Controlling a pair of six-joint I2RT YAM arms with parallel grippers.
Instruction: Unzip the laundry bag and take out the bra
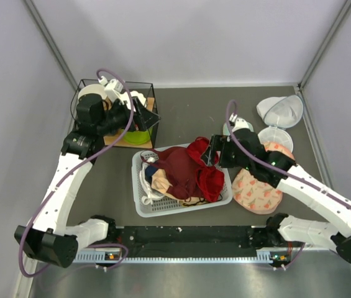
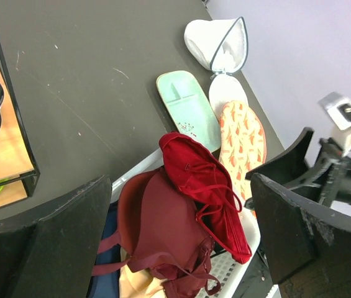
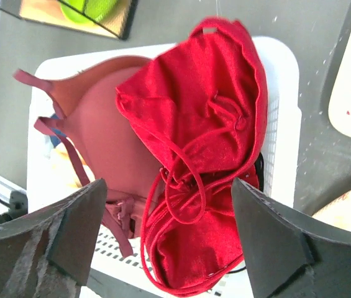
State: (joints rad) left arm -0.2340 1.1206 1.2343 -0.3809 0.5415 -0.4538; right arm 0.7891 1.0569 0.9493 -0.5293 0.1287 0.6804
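Bright red bra (image 3: 206,124) outside the laundry bag (image 1: 257,192), draped over the right half of the white basket (image 1: 153,206). Cups folded together, thin straps looped loose on top. Resting on a darker maroon garment (image 3: 100,130) heaped in the basket's middle, with the red cloth reaching to the basket's right rim.

Directly above the basket's right half, right gripper (image 3: 169,186): fingers spread wide, nothing clamped between them, red cloth lying below the gap (contact with either fingertip impossible to judge from these views).

Just beside the basket's right rim, flat on the dark table (image 1: 181,118), another item: peach-pink with a small red print, partly hidden under the right arm.

Beyond the basket's far right corner, a pale mint tray (image 2: 184,105). Farther out in the same direction, the laundry bag itself, a white mesh case (image 1: 281,110) lying open.

Well off the basket's far left corner, left gripper (image 2: 180,183), raised over a black wire rack (image 1: 116,82). Fingers fully apart and empty, pointed back across the table toward the basket.
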